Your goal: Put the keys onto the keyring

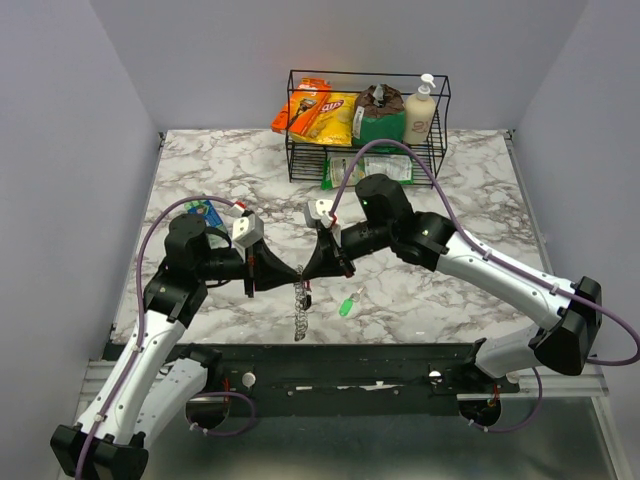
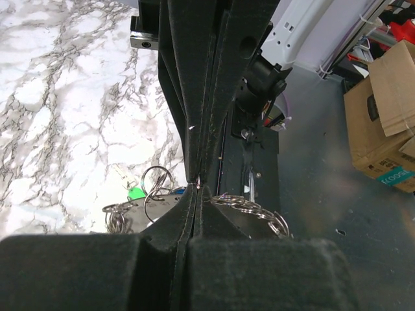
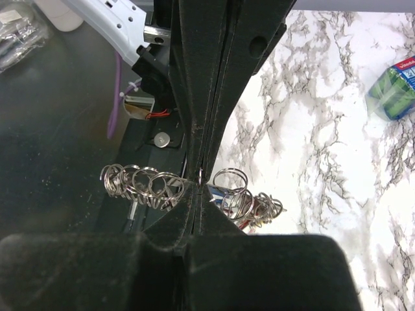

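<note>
Left gripper (image 1: 289,271): shut tight, pinching the keyring (image 1: 299,312) at its upper end. Right gripper (image 1: 309,269): likewise shut on the same coil, tip to tip with the left above the near middle of the marble table (image 1: 450,200).

Hangs down from that shared pinch as one floppy silver strand, lower end near the table's front edge. Shows in both wrist views as loops spilling to either side of the closed fingers (image 2: 165,223).

Lying loose just right of the strand, apart from it: one green-headed key (image 1: 347,303). Against the strand, a speck of red, too small to name.

Counted elsewhere: one blue-green packet (image 1: 205,212) on the table behind the left arm. One black wire basket (image 1: 300,160) at the far edge, well apart, holding two snack bags (image 1: 322,115), one green pack (image 1: 383,122) and one pump bottle (image 1: 422,108).

Crowding the pinch: the two arms themselves, hiding the strand's top from above.
</note>
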Robot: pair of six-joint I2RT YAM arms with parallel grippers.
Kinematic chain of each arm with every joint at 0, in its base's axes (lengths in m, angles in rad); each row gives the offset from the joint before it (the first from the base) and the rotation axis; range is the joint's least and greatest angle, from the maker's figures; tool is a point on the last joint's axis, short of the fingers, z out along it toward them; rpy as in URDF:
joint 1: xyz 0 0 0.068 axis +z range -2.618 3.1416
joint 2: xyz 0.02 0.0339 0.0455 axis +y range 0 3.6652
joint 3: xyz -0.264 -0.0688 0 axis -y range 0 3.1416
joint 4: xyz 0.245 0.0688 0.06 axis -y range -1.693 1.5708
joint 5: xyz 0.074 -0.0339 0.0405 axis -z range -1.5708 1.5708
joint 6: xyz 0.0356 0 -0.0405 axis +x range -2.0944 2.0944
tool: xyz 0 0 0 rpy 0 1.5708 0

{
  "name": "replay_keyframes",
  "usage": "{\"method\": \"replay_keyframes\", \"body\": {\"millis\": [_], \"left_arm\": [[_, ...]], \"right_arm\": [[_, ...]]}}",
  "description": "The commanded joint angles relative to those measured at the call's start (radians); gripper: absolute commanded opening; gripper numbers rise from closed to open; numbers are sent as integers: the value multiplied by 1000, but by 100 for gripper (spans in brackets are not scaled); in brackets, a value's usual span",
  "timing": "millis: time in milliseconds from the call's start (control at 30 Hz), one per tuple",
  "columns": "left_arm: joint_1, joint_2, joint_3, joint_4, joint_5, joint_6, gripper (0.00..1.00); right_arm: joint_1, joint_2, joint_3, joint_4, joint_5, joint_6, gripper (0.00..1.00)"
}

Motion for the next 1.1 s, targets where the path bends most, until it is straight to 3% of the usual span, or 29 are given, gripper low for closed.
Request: {"method": "replay_keyframes", "body": {"millis": [0,100,200,467,633,700,900,1067], "left_arm": [[-10,2,21,-18,-56,-1,0],[-18,-6,19,-20,-82,-3,0],[-19,-22,16,-11,-110,-10,0],[-23,-136,-73,164,-302,-116,0],[-26,-168,-111,265,-334,-177,0],[-26,-171,-122,290,-351,-211,0],[-29,-199,-173,405,-398,-272,0],[-35,-194,-222,546,-382,-294,0]], "right_arm": [[1,-30,0,68,-13,9,1],[3,-25,6,66,-1,16,1],[1,-30,5,78,42,32,9],[1,-44,2,162,282,154,37],[-8,-84,-38,232,391,216,57],[-23,-91,-43,239,459,246,60],[-147,-128,-107,288,401,371,67],[-213,-160,-164,328,324,414,80]]}}
